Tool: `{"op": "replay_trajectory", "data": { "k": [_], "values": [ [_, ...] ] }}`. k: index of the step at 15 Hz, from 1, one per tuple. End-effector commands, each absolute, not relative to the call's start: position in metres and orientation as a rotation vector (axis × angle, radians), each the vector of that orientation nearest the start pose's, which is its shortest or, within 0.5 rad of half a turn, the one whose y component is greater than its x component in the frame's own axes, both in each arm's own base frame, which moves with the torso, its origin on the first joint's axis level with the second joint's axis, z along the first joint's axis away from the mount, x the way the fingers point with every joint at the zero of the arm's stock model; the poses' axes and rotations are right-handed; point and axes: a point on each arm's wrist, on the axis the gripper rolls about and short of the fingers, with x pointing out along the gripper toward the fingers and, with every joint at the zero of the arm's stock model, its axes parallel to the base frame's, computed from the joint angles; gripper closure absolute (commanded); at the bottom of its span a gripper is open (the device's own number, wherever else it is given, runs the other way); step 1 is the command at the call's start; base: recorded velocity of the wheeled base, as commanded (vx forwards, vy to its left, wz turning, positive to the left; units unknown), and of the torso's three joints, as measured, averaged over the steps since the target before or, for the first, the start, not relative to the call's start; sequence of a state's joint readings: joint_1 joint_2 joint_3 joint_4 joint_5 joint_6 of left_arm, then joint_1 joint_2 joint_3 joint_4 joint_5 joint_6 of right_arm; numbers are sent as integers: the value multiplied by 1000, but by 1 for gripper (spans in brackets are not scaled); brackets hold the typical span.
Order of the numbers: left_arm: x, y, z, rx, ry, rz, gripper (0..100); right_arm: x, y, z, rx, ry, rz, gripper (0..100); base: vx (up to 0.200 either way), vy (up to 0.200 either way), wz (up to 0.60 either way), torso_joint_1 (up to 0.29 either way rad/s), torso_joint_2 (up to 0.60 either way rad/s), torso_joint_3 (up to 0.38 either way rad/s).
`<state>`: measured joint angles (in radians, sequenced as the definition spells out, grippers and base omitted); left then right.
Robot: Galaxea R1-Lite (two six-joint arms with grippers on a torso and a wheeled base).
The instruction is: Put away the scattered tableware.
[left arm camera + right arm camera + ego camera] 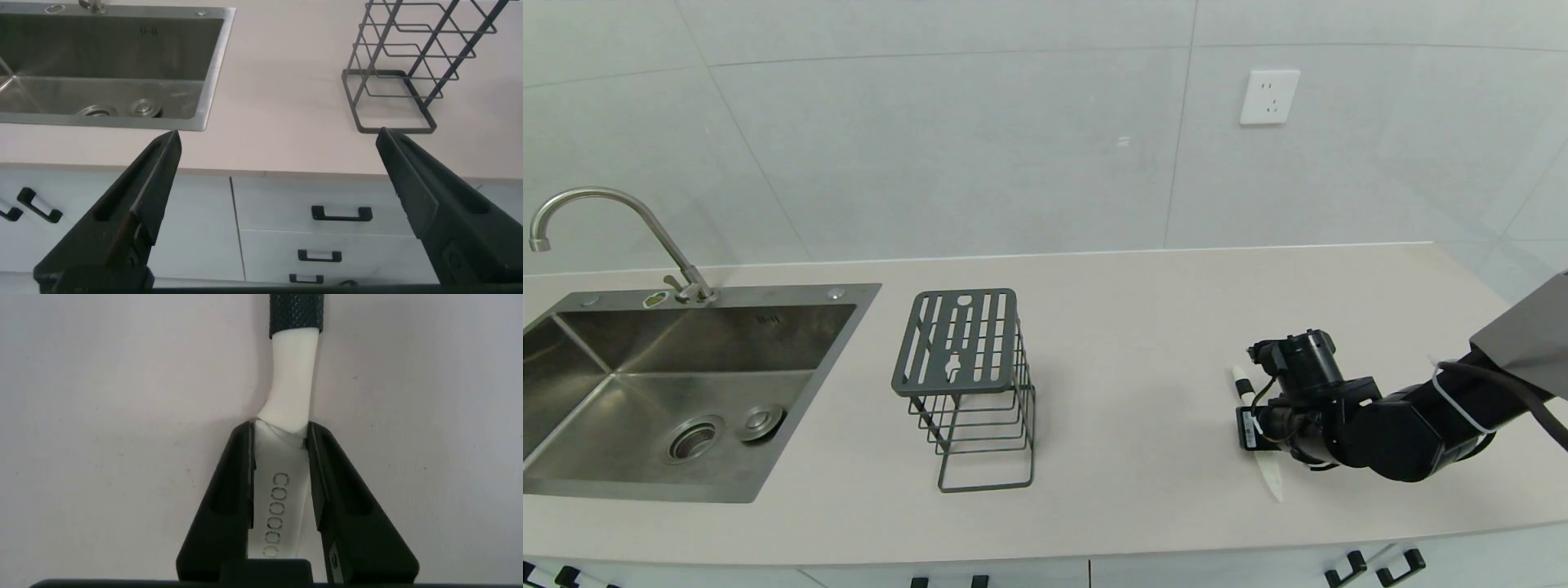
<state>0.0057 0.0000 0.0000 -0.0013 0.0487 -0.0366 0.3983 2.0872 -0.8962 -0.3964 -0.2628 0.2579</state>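
The middle of the white utensil (1269, 476) is covered by the right gripper (1252, 429) in the head view. Only its pointed end, toward 5 o'clock, and its black-banded end, toward 11 o'clock, are seen. What kind of utensil it is cannot be told. In the right wrist view its flat part, pierced by a row of small holes, is pinched between the two fingers (237, 482), and the black textured grip is cut off by the frame. The utensil is seen on the counter (1143, 327), at 3 o'clock from the wire rack (956, 339) and well apart from it.

The rack stands upright under a slotted top plate, at 3 o'clock from the sink (825, 367). A drain strainer (694, 441) and a round plug (760, 420) are seen in the sink bottom.

The utensil's pointed end lies near the counter's front edge. A broad stretch of counter separates rack and utensil. The left gripper (278, 139) is spread wide, held before the drawer fronts (339, 214) below that edge.
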Motion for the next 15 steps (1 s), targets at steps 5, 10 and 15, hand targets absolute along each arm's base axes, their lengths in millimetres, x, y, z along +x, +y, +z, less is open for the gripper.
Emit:
{"op": "replay_trajectory", "data": {
  "k": [5,10,15],
  "values": [
    [-23,1,76,-38,-3,54,0,330,133,138,35,514,155,100,0,0,0,0,0,0],
    [-23,1,76,-32,-2,54,0,325,128,162,-29,389,269,100,0,0,0,0,0,0],
    [-23,1,79,-31,-34,41,0,322,133,159,-110,213,473,100,0,0,0,0,0,0]
  ]
}}
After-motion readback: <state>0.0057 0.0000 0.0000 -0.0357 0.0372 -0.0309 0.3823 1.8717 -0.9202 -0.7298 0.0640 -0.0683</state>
